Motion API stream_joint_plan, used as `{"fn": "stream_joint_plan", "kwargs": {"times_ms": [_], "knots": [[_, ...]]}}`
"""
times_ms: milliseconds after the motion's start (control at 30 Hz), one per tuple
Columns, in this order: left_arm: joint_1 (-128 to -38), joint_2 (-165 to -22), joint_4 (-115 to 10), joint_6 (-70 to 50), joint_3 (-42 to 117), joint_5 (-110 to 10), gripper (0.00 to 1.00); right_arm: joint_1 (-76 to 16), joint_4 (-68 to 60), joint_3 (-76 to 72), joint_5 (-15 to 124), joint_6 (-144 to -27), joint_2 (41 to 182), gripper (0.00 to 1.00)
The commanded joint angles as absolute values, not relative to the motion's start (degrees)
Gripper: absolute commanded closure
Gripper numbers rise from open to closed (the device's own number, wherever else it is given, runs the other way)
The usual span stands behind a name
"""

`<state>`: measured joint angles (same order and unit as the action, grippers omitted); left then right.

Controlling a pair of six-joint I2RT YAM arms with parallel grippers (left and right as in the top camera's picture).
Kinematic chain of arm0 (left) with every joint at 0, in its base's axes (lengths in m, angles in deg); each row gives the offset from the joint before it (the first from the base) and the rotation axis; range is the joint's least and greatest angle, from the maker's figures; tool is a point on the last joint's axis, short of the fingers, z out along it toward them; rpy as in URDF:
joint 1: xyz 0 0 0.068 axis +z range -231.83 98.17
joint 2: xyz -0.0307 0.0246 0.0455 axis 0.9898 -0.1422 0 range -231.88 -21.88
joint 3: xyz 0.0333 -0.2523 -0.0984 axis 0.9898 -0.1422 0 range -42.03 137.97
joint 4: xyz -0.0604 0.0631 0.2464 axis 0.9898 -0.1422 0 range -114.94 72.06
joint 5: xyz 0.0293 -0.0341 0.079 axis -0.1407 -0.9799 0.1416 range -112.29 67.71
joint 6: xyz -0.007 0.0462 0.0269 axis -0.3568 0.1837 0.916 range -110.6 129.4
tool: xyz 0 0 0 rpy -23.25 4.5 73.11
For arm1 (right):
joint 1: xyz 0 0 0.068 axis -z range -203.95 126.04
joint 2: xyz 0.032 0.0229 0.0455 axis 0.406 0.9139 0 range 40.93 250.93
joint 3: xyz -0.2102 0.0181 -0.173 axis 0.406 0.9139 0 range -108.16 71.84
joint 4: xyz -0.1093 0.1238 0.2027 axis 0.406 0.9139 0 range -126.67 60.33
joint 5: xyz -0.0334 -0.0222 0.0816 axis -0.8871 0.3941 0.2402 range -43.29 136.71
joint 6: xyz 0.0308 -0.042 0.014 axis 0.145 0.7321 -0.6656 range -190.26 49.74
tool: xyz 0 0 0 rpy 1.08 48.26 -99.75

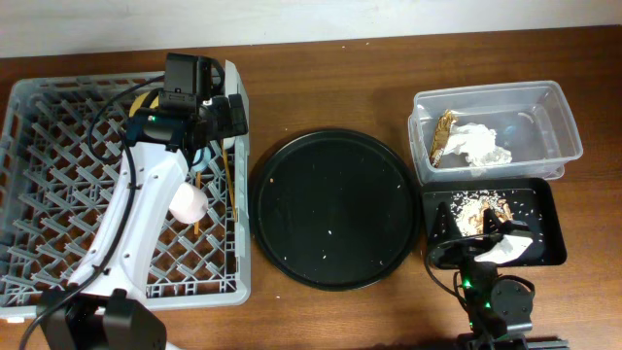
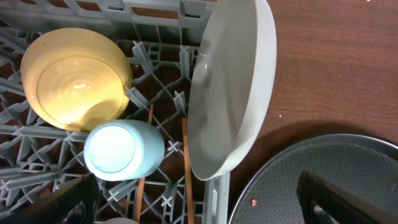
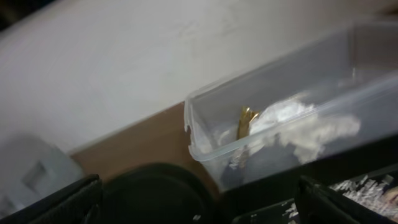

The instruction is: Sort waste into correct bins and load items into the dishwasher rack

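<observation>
Left of the round black tray [image 1: 335, 209], the plate [image 2: 233, 87], propped on edge in the rack [image 1: 39, 146] beside the yellow bowl [image 2: 74, 78], blue cup [image 2: 121, 149] and chopsticks [image 2: 186, 168], may topple if the left jaws, apart and empty, brush it; right of it, the clear tub [image 1: 544, 126] holds napkin [image 1: 483, 146] and wrapper [image 1: 444, 136], the shallow tray [image 1: 549, 248] holds scraps [image 1: 476, 206], and the right jaws are apart, empty.

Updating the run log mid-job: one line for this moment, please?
rack: bowl, blue cup, plate, chopsticks loaded | tub: napkin, wrapper | black bin: scraps | left tool open over rack | right tool open, empty
</observation>
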<state>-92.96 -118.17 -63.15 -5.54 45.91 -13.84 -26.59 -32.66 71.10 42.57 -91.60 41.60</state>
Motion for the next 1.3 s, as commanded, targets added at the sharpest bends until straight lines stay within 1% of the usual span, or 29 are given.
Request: {"fn": "stream_joint_plan", "kwargs": {"times_ms": [0, 67, 133, 267, 300, 333, 400, 433, 967, 1033, 1167, 1200, 1233, 1267], "knots": [[-93.1, -118.7, -63.1, -4.8, 45.8, -13.4, 0.01, -26.2, -32.1, 71.5, 45.1, -65.0, 41.1, 0.01], [-93.1, -118.7, -63.1, -4.8, 45.8, -13.4, 0.01, -26.2, -32.0, 71.5, 45.2, -56.7, 41.1, 0.01], [-93.1, -118.7, -63.1, -4.8, 45.8, -13.4, 0.01, -26.2, -32.0, 71.5, 45.2, -54.4, 41.1, 0.01], [-93.1, -118.7, -63.1, -4.8, 45.8, -13.4, 0.01, -26.2, -32.0, 71.5, 45.9, -55.3, 41.1, 0.01], [-93.1, -118.7, -63.1, -4.8, 45.8, -13.4, 0.01, -26.2, -32.1, 71.5, 45.3, -57.1, 41.1, 0.01], [-93.1, -118.7, -63.1, -4.8, 45.8, -13.4, 0.01, -26.2, -32.2, 71.5, 43.4, -62.3, 41.1, 0.01], [-93.1, -118.7, -63.1, -4.8, 45.8, -13.4, 0.0, -26.2, -32.3, 71.5, 43.3, -65.0, 41.1, 0.01], [-93.1, -118.7, -63.1, -4.8, 45.8, -13.4, 0.01, -26.2, -32.1, 71.5, 44.9, -65.0, 41.1, 0.01], [-93.1, -117.4, -63.1, -4.8, 45.7, -13.5, 0.01, -26.2, -32.1, 71.5, 44.9, -65.0, 41.1, 0.01], [-93.1, -112.3, -63.7, -4.8, 45.5, -13.4, 0.01, -26.2, -32.1, 71.5, 44.9, -65.0, 41.1, 0.01], [-93.0, -91.1, -63.7, -4.8, 39.8, -13.4, 0.01, -26.2, -32.1, 71.5, 44.9, -65.0, 41.1, 0.01], [-92.1, -82.9, -63.9, -4.6, 34.7, -13.3, 0.01, -26.2, -32.1, 71.5, 44.9, -65.0, 41.1, 0.01], [-91.2, -78.0, -63.9, -4.6, 30.9, -13.4, 0.01, -26.2, -32.1, 71.5, 44.9, -65.0, 41.1, 0.01], [-89.2, -69.4, -64.0, -4.6, 23.3, -13.4, 0.01, -26.2, -32.1, 71.5, 44.9, -65.0, 41.1, 0.01]]}}
